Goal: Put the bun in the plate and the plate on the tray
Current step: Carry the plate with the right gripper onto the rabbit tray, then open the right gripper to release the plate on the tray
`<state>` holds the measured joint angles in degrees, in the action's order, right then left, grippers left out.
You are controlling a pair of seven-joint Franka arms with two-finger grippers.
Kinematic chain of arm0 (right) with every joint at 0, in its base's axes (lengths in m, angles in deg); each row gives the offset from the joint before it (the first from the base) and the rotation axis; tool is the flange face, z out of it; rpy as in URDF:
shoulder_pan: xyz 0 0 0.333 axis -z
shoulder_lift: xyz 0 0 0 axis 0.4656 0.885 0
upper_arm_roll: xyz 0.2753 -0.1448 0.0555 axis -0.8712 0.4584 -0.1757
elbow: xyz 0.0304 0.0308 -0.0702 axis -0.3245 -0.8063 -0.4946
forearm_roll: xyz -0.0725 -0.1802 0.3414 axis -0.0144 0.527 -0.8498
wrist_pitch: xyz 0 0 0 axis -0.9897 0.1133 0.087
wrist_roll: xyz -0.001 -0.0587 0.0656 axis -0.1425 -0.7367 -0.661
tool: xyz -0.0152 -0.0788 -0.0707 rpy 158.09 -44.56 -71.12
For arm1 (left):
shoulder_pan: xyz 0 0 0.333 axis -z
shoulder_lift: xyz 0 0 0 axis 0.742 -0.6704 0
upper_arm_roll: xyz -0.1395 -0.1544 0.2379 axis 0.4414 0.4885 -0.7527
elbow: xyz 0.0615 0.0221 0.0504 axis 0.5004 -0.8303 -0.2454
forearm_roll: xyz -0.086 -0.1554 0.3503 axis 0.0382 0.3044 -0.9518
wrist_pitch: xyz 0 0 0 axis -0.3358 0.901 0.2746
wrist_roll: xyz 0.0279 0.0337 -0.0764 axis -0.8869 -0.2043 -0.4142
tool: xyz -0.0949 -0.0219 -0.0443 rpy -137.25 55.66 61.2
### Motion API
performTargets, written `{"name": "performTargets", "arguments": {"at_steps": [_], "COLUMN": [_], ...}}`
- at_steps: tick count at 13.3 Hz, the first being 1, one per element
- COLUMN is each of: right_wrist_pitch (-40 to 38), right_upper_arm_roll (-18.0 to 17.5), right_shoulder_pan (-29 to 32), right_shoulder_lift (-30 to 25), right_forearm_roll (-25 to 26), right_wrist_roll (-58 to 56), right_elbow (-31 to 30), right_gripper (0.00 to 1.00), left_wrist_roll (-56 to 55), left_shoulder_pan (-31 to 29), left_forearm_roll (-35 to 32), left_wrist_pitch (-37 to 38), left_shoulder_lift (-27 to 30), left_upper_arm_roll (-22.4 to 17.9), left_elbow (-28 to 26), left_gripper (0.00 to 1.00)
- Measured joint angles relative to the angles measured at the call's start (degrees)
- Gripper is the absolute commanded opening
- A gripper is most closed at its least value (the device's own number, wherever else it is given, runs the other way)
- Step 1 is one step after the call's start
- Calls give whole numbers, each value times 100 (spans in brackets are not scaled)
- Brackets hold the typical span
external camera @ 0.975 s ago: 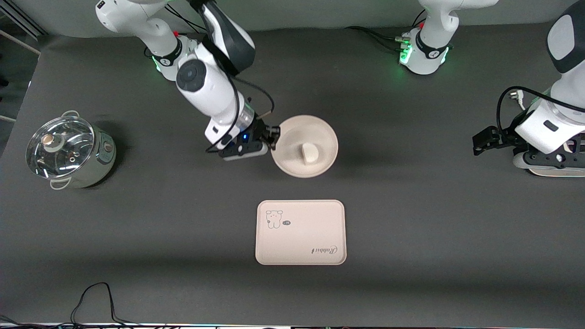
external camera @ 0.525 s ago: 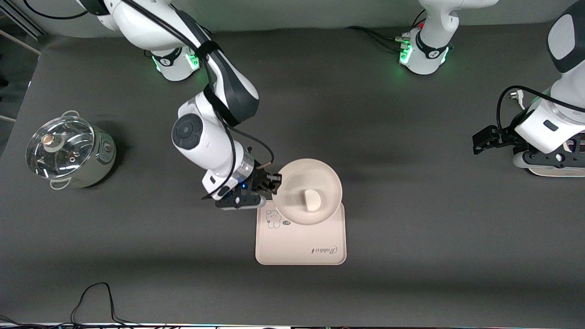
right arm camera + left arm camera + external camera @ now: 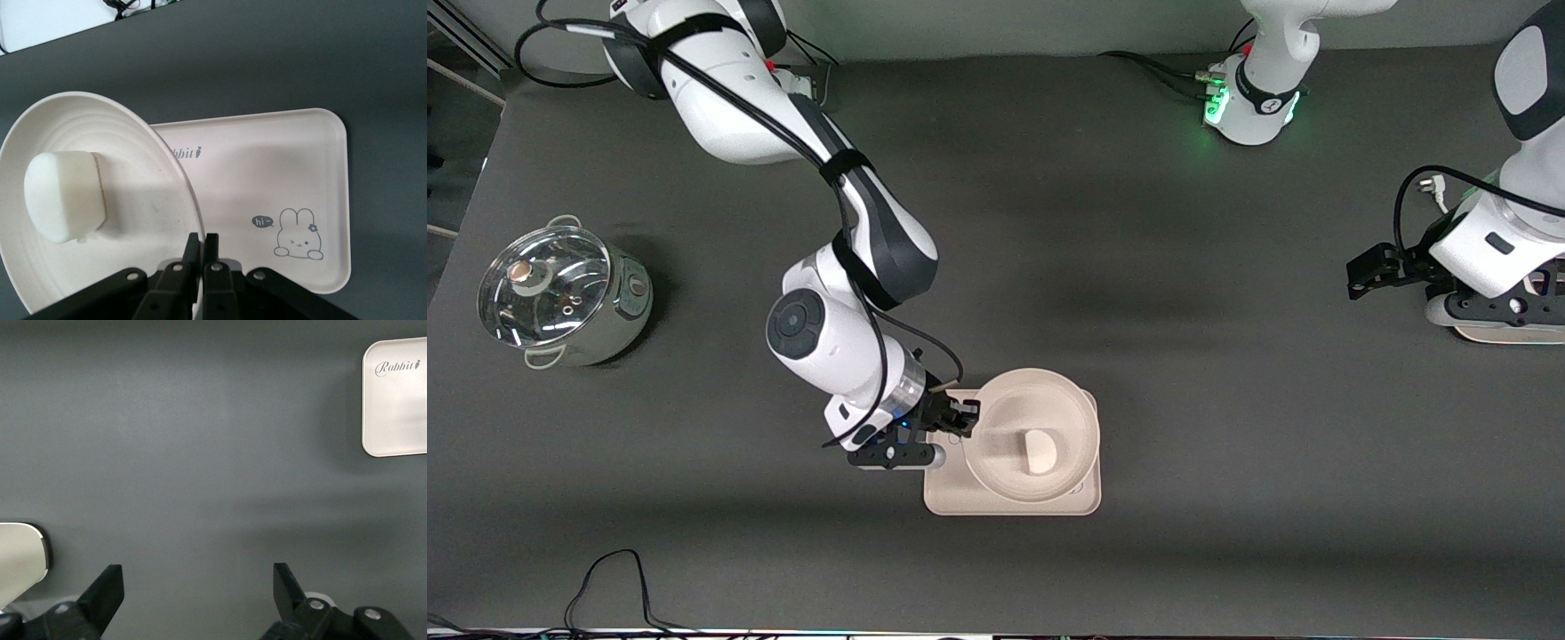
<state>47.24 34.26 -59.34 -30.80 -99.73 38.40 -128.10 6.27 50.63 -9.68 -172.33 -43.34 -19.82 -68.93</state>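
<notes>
The round cream plate (image 3: 1032,434) hangs over the pinkish-cream tray (image 3: 960,493) and covers most of it. The off-white bun (image 3: 1039,452) lies in the plate. My right gripper (image 3: 967,418) is shut on the plate's rim at the side toward the right arm's end. In the right wrist view the plate (image 3: 133,200) holds the bun (image 3: 63,195), the tray (image 3: 280,187) with its rabbit drawing lies below, and the gripper (image 3: 202,241) pinches the rim. My left gripper (image 3: 1360,276) waits open and empty at the left arm's end of the table; its wrist view (image 3: 197,583) shows mostly bare mat.
A steel pot with a glass lid (image 3: 560,293) stands at the right arm's end of the table. A black cable (image 3: 609,578) lies by the table edge nearest the camera. A corner of the tray (image 3: 397,397) shows in the left wrist view.
My right arm has carried the plate with the bun from the mat's middle toward the camera until it is over the tray. The left arm has not moved.
</notes>
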Motion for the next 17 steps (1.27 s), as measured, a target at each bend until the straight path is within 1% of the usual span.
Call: {"name": "performTargets", "arguments": {"at_steps": [3, 7, 12, 13, 14, 15, 17], "right_wrist_pitch": [142, 235, 237, 237, 255, 318, 394], "right_upper_arm_roll": [1, -20, -43, -47, -52, -53, -52], "right_shoulder_pan": [86, 104, 91, 87, 84, 86, 104], "right_shoulder_lift": [418, 942, 1202, 1221, 1238, 1254, 1250], "right_forearm_roll": [-129, -177, -286, -291, -295, -300, -307], "right_wrist_roll": [0, 0, 0, 0, 0, 0, 0], "right_elbow": [58, 78, 120, 119, 119, 118, 141], "right_gripper": [0, 0, 0, 38, 85, 100, 100], "left_wrist_roll": [0, 0, -14, -14, -17, -22, -31], "left_shoulder_pan": [2, 10, 8, 6, 5, 6, 5], "left_forearm_roll": [0, 1, 2, 2, 2, 2, 2], "left_wrist_pitch": [0, 0, 78, 192, 268, 314, 349], "left_shoulder_lift": [0, 0, 0, 2, 2, 4, 7], "left_upper_arm_roll": [1, 4, -2, -7, -11, -11, -11], "left_elbow": [4, 6, 20, 38, 71, 114, 204], "left_gripper": [100, 100, 100, 100, 100, 100, 100]}}
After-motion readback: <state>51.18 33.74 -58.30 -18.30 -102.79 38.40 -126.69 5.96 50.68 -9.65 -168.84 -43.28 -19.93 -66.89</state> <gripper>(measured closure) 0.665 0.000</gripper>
